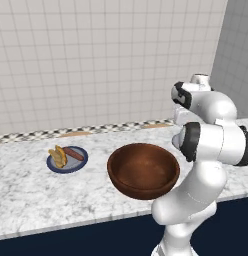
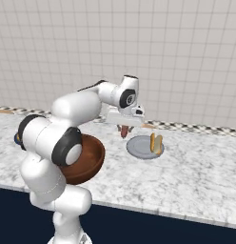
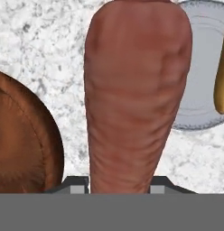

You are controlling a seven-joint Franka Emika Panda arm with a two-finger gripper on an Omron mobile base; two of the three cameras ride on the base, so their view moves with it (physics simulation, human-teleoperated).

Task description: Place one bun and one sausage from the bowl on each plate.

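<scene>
In the left base view, we see the bowl (image 1: 143,171) near, and the navy-rimmed plate (image 1: 67,160) to its left bearing a bun (image 1: 58,156) and sausage (image 1: 74,153).

In the right base view, our gripper (image 2: 122,132) hangs between bowl and grey plate (image 2: 144,147), which carries a second bun (image 2: 156,143).

In the hand view, our jaws clamp another sausage (image 3: 134,97).

2 base views flank the arm, sharing the bowl (image 1: 143,170); hand view looks down close

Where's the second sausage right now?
The sausage hangs clamped in the pincer above the marble counter, between the wooden bowl and the paler grey plate, whose bun is already on it.
</scene>
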